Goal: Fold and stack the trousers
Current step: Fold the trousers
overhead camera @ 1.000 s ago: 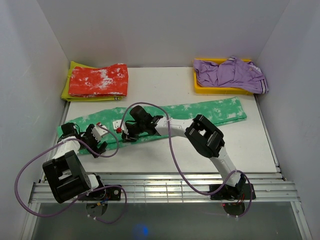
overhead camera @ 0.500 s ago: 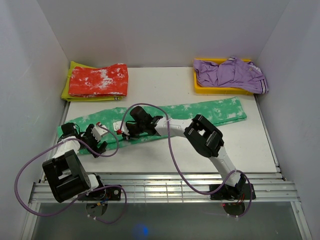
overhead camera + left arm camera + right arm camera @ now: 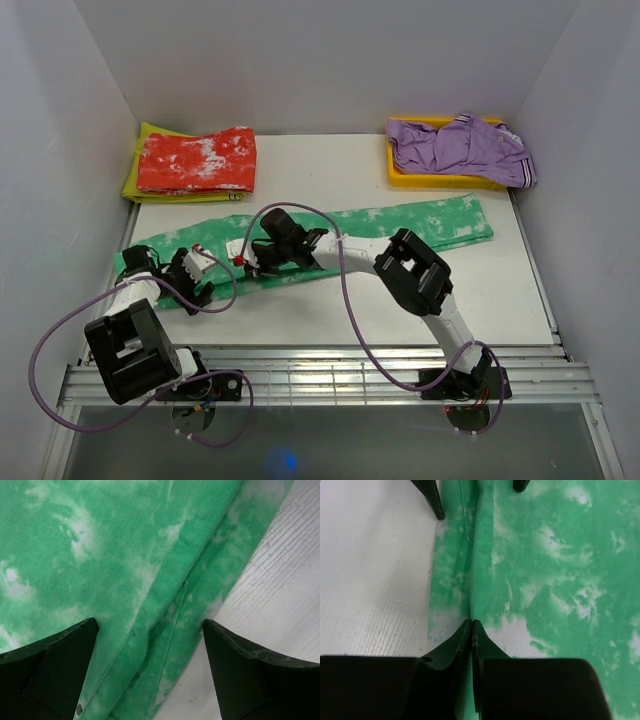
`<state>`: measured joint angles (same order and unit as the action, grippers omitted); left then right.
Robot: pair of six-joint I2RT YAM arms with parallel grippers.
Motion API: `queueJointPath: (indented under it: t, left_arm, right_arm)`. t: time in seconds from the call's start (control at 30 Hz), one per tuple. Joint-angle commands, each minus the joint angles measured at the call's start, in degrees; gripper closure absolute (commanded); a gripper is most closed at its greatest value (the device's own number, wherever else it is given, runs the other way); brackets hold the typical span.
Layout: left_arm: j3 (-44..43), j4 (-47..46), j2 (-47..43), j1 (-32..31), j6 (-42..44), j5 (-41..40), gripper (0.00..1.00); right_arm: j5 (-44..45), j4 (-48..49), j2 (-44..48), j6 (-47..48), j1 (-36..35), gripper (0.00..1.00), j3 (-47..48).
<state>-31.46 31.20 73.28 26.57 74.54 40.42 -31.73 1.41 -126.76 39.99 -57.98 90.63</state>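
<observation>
The green, white-blotched trousers lie stretched out flat across the table from left to right. My right gripper is low over their near edge, left of the middle. In the right wrist view the right gripper is shut on a raised ridge of the trousers. My left gripper hovers over the trousers' left end. In the left wrist view the left gripper is open, its jaws wide apart above the trousers and their hem, with nothing held.
A folded red-and-white garment lies on a yellow-green cloth at the back left. A purple garment fills a yellow tray at the back right. White walls stand on three sides. The tips of the left fingers show just beyond my right gripper.
My right gripper's jaws have closed on a ridge of the trousers' cloth, and that arm has shifted slightly. The left arm has not moved.
</observation>
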Motion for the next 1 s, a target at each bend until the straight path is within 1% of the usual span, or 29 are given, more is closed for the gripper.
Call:
queueJointPath:
  t: [0.0,0.2,0.23,0.43,0.63,0.73,0.9,0.97]
  left_arm:
    - [-0.5,-1.1,-0.9,0.3,0.7,-0.7,0.02]
    - [-0.9,-1.1,-0.9,0.3,0.3,-0.6,0.02]
    - [-1.0,-1.1,-0.9,0.3,0.3,-0.6,0.02]
    - [-1.4,-1.1,-0.2,0.2,0.1,-1.1,0.02]
    - [-1.4,-1.4,0.3,0.3,0.0,-2.0,0.02]
    - [-1.8,-1.8,1.8,0.3,-0.6,-3.1,0.02]
    - [-1.5,-1.7,1.6,0.3,0.5,-3.3,0.02]
    - [-1.3,-1.1,1.2,0.3,2.0,-2.9,0.02]
  right_arm:
    - [-3.6,0.4,5.5,-1.7,-0.4,0.92,1.1]
    - [-5.5,-1.3,6.3,-2.2,-0.4,0.92,-0.3]
    - [-6.1,-3.3,6.4,-2.0,-0.5,0.92,-0.5]
    - [-9.4,-5.2,7.7,-2.3,-0.9,0.92,-4.4]
    - [-8.6,-5.5,6.0,-1.8,-1.1,0.92,-6.1]
    - [-9.1,-6.0,6.6,-1.5,-1.1,0.92,-6.3]
    - [-8.7,-6.2,7.3,-5.2,-0.6,0.92,-3.2]
    - [-8.5,-6.5,6.8,-8.1,0.0,0.92,0.2]
